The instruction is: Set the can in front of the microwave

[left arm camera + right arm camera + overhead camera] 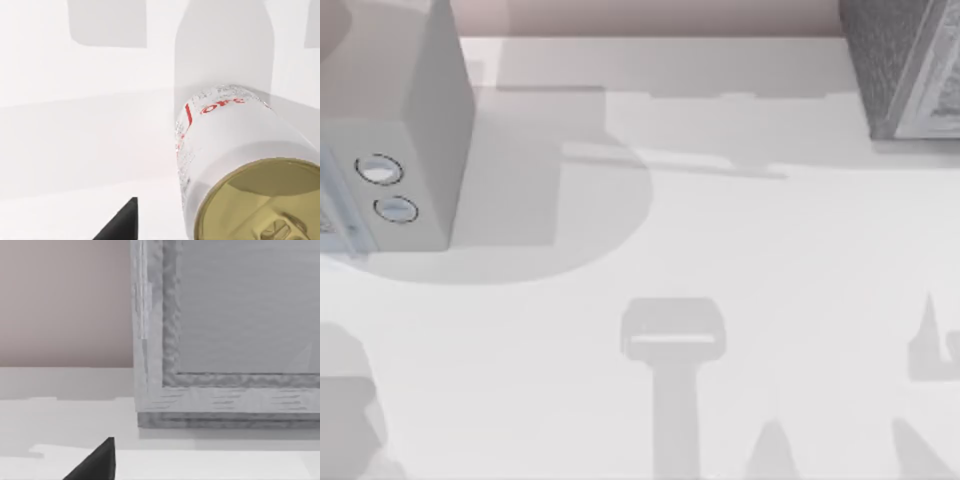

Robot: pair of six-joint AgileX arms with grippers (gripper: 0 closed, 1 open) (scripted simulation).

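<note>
Hovering close over the upright can [235, 155] for a grasp, left tool's grip unclear; microwave [395, 130] at worktop's left.

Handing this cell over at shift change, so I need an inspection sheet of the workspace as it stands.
Surface: white table, crossed by grey shadows.
Job's things: microwave at the table's far left, two round dials facing forward; can, white with red lettering and gold top, close under the left wrist camera.
Clutter: darker speckled grey box at the far right corner.
Grippers: left gripper's dark finger tip beside the can; right gripper's finger tip near the speckled box; jaws' state unclear on both.
Cables: nothing seen.
Surroundings: pinkish wall behind the table.
</note>
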